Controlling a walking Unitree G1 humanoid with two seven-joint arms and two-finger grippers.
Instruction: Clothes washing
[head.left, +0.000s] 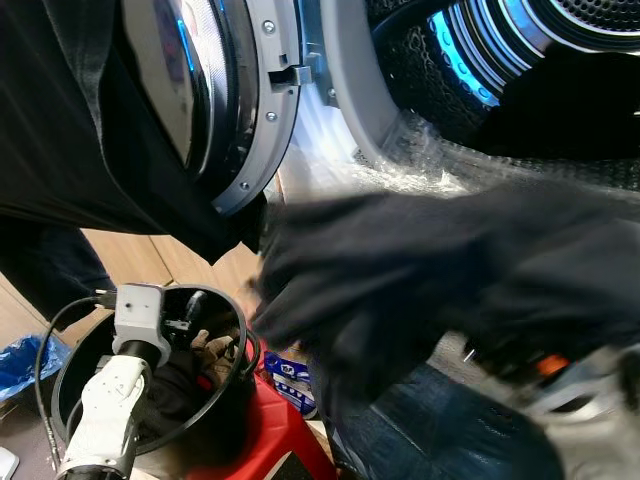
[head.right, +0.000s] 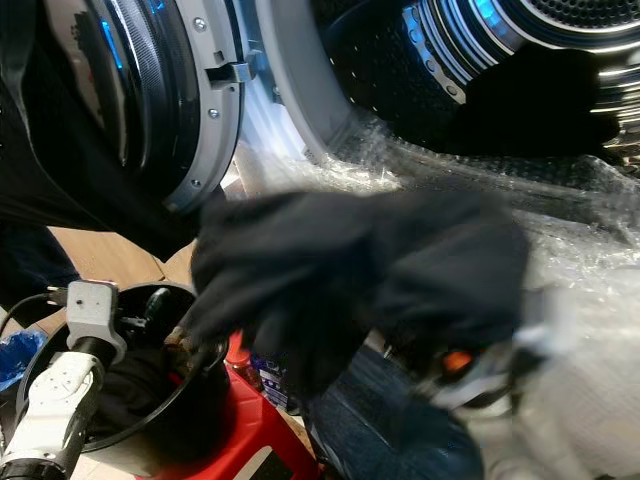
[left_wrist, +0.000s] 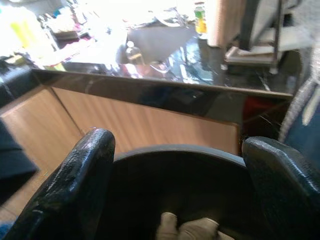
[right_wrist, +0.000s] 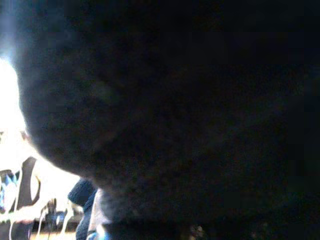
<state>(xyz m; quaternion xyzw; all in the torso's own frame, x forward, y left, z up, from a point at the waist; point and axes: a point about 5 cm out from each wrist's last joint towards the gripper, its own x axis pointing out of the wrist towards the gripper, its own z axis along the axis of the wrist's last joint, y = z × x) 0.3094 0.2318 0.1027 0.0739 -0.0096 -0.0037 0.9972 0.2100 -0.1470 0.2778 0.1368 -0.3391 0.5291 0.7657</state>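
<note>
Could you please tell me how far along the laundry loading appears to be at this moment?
Done: the washer door stands open. In hand: a blurred dark garment is lifted between the black bucket and the drum opening, seemingly on the right arm. Left: clothes still lie in the bucket, where the left pincer hovers open at the rim.

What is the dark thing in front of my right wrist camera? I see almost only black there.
Observer: It is a black garment, blurred, draped over the right arm below the open washer drum.
Operator: Where is the left pincer?
Observer: The left pincer is open, at the rim of a black bucket.
Operator: What does the bucket stand on?
Observer: On the floor, with more clothes inside the bucket.
</note>
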